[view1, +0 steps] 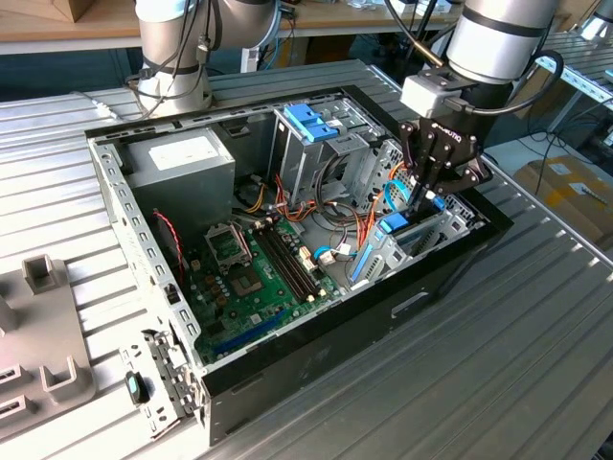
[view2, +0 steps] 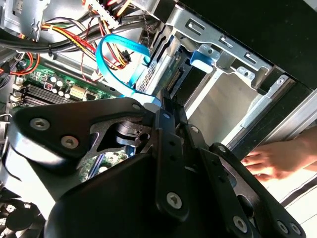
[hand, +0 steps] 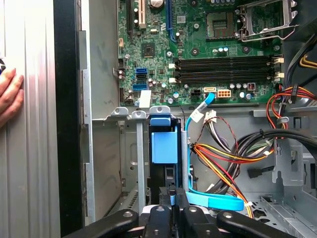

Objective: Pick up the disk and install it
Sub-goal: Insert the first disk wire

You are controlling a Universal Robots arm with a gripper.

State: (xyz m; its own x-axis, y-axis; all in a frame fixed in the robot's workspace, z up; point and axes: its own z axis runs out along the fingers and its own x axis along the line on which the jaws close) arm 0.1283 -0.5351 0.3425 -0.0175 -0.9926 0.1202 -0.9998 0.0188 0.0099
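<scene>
In the exterior view we see an open computer case (view1: 316, 316) lying on a ribbed metal bench (view1: 498, 364). The end effector (view1: 423, 203) reaches down into the case's front corner, toward the exterior view's right, with its fingers drawn close together at a light blue piece that we take for the carrier of the disk (view1: 395, 227), seated upright in the slot there. Behind it, deeper in the case, stands a metal drive cage (view1: 311, 158) with a blue plastic bracket (view1: 308, 122) on top. The green motherboard (view1: 259, 278) covers the case floor, and a grey power supply (view1: 182, 158) with a white label sits at the rear corner. We cannot read that label.

In the second wrist view the black links of the end effector (view2: 161, 106) converge narrowly just beside a looping blue data cable (view2: 116, 62). A blue tab (view2: 204, 55) shows in the metal bay beyond. A person's hand (view2: 280, 158) rests outside the case.

In the first wrist view the disk (hand: 164, 144) stands in its bay between grey metal rails, its blue carrier facing us. The end effector (hand: 173, 198) is clenched narrowly right at its edge; we cannot tell whether it grips it. A hand (hand: 10, 99) touches the bench beside the case wall. Print on the motherboard (hand: 198, 44) is unreadable.
</scene>
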